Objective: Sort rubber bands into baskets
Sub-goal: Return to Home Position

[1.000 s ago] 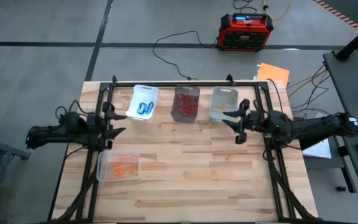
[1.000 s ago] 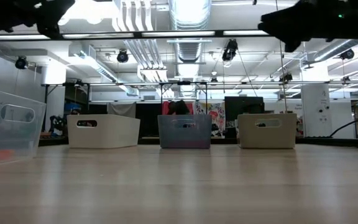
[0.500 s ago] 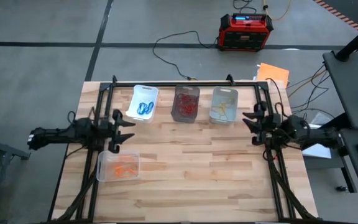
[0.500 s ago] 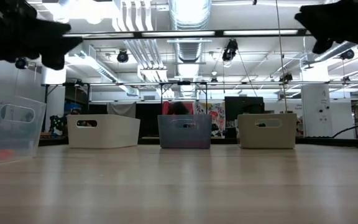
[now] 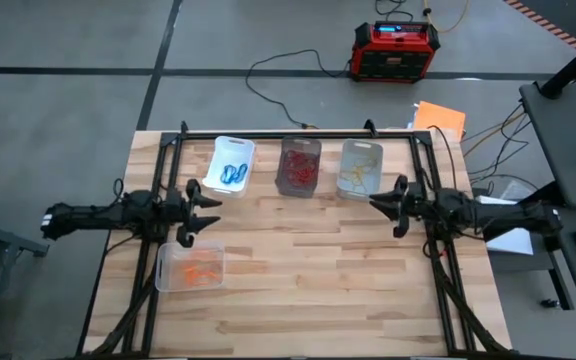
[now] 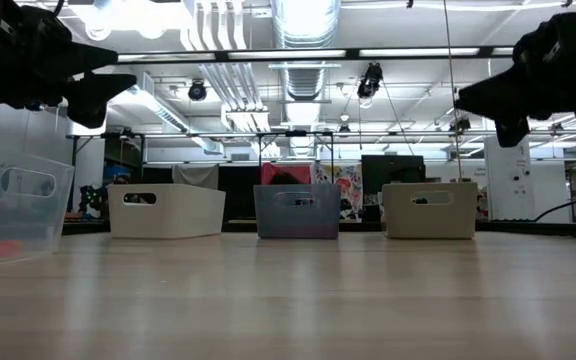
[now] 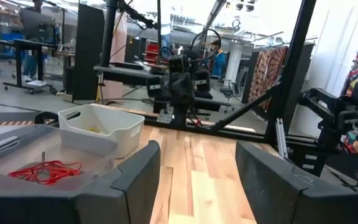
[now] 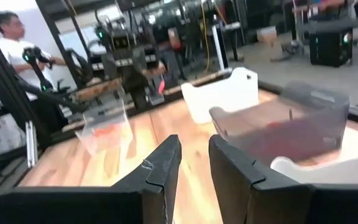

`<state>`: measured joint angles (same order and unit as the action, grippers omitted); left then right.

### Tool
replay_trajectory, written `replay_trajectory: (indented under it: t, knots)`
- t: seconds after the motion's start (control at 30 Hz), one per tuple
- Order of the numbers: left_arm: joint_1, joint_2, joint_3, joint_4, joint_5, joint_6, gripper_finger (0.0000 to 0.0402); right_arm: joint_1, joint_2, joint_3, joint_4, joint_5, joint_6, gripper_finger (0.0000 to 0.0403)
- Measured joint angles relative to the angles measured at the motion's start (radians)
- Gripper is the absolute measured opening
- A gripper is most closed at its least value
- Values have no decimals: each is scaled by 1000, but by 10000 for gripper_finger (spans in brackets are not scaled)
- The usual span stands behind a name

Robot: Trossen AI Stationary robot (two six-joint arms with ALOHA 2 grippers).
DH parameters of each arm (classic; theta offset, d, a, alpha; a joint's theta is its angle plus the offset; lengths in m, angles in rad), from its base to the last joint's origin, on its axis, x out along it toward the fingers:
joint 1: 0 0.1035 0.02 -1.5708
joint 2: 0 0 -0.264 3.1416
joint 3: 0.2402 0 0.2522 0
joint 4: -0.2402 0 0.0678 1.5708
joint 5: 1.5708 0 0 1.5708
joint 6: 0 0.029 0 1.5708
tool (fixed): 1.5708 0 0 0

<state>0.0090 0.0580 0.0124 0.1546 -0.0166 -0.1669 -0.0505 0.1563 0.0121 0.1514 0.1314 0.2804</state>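
Note:
Four baskets stand on the wooden table. At the far edge are a white basket (image 5: 231, 166) with blue rubber bands, a smoky dark basket (image 5: 299, 167) with red bands (image 7: 42, 171), and a clear basket (image 5: 360, 168) with yellowish bands. A clear basket (image 5: 190, 267) with orange bands stands near left. My left gripper (image 5: 211, 208) hovers open and empty above the table between the white basket and the orange-band basket. My right gripper (image 5: 383, 212) hovers nearly shut and empty just near of the yellowish-band basket. Both show raised in the low view, the left gripper (image 6: 88, 85) and the right gripper (image 6: 488, 100).
Black frame rails (image 5: 298, 134) run along the table's far edge and both sides. A red-and-black box (image 5: 396, 48) and cables lie on the floor beyond. An orange sheet (image 5: 438, 118) lies at the far right. A person (image 8: 8, 37) stands in the room behind.
Both grippers have come down from higher up. My left gripper has hardly moved sideways. My right gripper drew back toward the right edge, then came back toward the left. The baskets have stayed still.

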Motion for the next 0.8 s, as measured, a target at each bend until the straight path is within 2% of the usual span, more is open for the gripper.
replay_trajectory:
  t: [0.37, 0.8]
  knots:
    - [0, 39, 0, 1, 0, 0, 194, 0, 81, 0, -20, 0, 6, 86]
    - [0, 76, 0, 1, 0, 0, 194, 0, 89, 0, -20, 0, 8, 83]
